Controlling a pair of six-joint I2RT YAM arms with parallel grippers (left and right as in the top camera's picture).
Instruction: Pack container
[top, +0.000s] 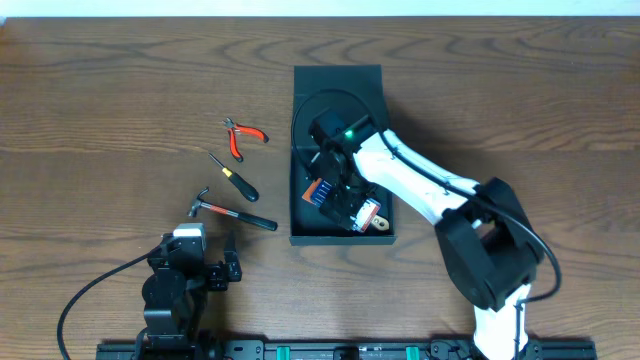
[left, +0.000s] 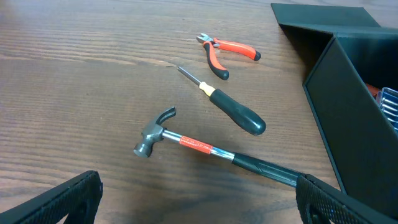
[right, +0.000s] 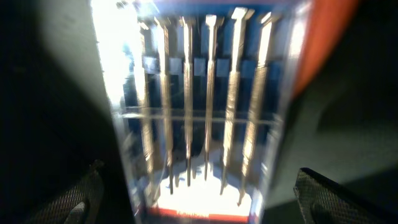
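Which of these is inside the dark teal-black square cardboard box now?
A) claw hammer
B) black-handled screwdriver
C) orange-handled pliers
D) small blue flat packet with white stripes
D: the small blue flat packet with white stripes lies within the walls of the dark teal-black square cardboard box, while the claw hammer, orange-handled pliers and black-handled screwdriver lie on the wooden table beside it.

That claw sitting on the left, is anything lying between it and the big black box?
Partly. The hammer lies crosswise just ahead of the left gripper, its grip end pointing toward the container's near corner. The screwdriver and pliers lie farther back, off the direct line.
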